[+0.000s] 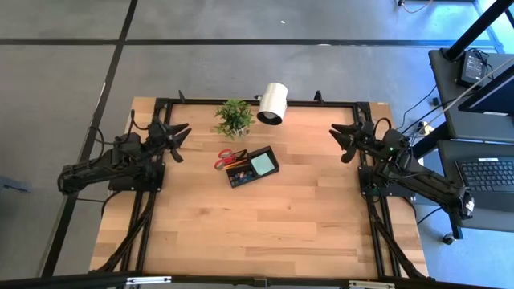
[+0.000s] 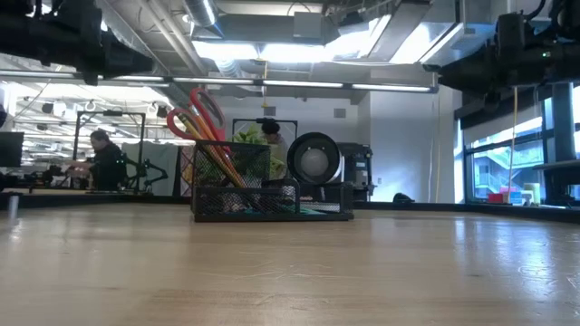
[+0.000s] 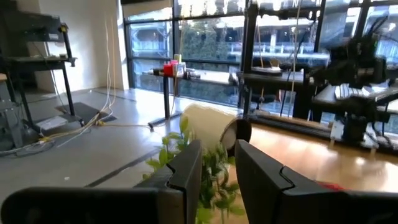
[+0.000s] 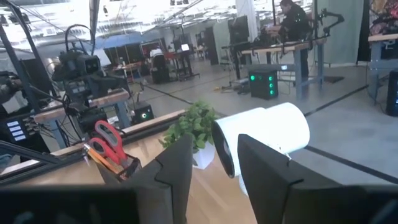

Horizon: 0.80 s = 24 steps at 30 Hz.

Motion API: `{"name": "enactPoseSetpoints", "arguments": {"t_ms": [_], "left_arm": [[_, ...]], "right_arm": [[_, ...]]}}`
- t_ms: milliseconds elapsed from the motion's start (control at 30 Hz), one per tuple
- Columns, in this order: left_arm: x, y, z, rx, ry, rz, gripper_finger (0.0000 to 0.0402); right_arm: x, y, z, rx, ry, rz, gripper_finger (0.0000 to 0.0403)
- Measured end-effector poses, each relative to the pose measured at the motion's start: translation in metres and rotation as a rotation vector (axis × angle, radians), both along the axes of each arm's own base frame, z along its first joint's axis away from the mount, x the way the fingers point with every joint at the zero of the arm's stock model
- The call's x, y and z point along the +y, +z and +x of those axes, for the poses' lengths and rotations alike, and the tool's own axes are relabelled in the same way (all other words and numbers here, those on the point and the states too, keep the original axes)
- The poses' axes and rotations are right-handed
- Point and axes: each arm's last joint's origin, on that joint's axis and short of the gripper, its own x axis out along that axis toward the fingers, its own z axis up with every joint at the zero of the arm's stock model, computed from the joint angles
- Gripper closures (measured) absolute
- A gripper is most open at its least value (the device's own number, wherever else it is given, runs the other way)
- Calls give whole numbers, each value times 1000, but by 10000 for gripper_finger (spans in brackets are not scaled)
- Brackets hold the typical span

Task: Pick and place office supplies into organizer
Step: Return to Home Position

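Note:
The black mesh organizer (image 1: 251, 167) stands at the middle of the table's far half. Red-handled scissors (image 2: 195, 113) stand slanted in its tall compartment, handles up, beside orange pencils (image 2: 224, 163). A pale teal note pad (image 1: 261, 164) lies in its other compartment. My left gripper (image 1: 178, 136) hovers open by the table's far left, pointing level toward the plant and lamp, nothing between its fingers. My right gripper (image 1: 341, 140) hovers open at the far right, also level and empty. In the right wrist view the scissors (image 4: 106, 140) show beyond the fingers.
A small green potted plant (image 1: 234, 116) and a white lamp with a tilted cylindrical head stand at the table's far edge, just behind the organizer. The black table frame (image 1: 257, 103) runs along the edges. The near half of the wooden top is bare.

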Motion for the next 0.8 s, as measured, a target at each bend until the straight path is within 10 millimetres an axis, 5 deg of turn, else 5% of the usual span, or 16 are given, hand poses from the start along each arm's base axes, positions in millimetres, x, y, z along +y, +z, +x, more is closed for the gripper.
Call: {"name": "enactPoseSetpoints", "arguments": {"t_ms": [800], "left_arm": [[3, -28, 10, 36, -2, -35, 309]], "right_arm": [[0, 0, 0, 7, -15, -22, 270]]}}
